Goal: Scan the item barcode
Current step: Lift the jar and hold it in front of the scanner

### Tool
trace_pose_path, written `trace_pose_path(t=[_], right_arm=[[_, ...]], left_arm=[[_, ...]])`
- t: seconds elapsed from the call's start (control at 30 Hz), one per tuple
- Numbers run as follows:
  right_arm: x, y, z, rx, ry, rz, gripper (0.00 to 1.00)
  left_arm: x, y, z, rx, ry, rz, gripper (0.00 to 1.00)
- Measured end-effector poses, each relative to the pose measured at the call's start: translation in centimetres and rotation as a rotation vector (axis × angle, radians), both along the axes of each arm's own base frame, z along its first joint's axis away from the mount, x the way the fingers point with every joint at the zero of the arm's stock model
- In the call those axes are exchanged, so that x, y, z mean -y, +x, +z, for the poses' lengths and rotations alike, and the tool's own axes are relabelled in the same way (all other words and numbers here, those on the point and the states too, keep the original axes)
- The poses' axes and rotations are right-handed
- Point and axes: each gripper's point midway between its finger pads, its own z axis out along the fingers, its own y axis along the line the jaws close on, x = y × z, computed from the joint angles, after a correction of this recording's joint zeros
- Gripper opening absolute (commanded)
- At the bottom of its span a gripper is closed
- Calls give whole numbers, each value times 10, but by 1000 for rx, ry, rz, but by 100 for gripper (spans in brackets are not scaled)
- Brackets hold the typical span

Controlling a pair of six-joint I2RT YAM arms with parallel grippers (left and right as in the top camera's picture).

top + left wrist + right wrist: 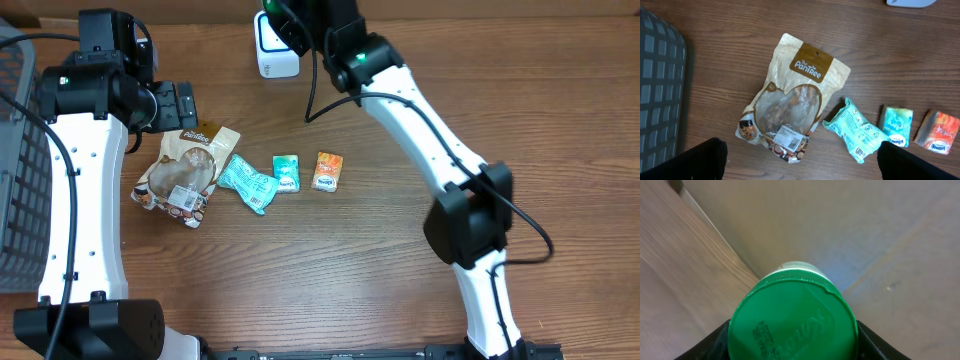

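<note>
The green-capped container (792, 315) sat clamped in the right gripper (275, 22), whose fingers were closed partway around it, up at the table's 12 o'clock edge and just beside the white scanner (277, 52), near that unit's top. By my reading, the scanning step itself was in hand. The wrist view showed only the embossed cap and no barcode, so the next move likely called for turning the container until its code faced the scanner window. At 9 o'clock from the table's (380, 270) centre, the left gripper (178, 104) hung wide open and empty above the brown snack pouch (795, 95), probably the next pick. From the pouch toward 3 o'clock ran a teal packet (247, 182), a teal tissue pack (287, 173) and an orange tissue pack (327, 171). Counted: one container, one scanner, one pouch, one packet, two tissue packs, and one grey basket (20, 180) at far 9 o'clock.
</note>
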Motion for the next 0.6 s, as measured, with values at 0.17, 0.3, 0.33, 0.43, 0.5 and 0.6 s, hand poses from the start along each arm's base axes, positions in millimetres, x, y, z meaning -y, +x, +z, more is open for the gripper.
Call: trace_pose_path(t=[0.17, 0.3, 0.33, 0.43, 0.5, 0.6], right_arm=[[-7, 21, -42, 96, -141, 41, 22], [-12, 32, -60, 174, -227, 73, 22], [-13, 33, -61, 191, -247, 80, 22], [-14, 36, -62, 256, -323, 109, 22], [-15, 37, -60, 304, -383, 130, 22], [-15, 38, -57, 361, -466, 160, 22]], left_arm=[[0, 0, 0, 0, 0, 0, 100], [0, 0, 0, 0, 0, 0, 100], [0, 0, 0, 0, 0, 0, 100], [0, 0, 0, 0, 0, 0, 100], [0, 0, 0, 0, 0, 0, 100], [0, 0, 0, 0, 0, 0, 100]])
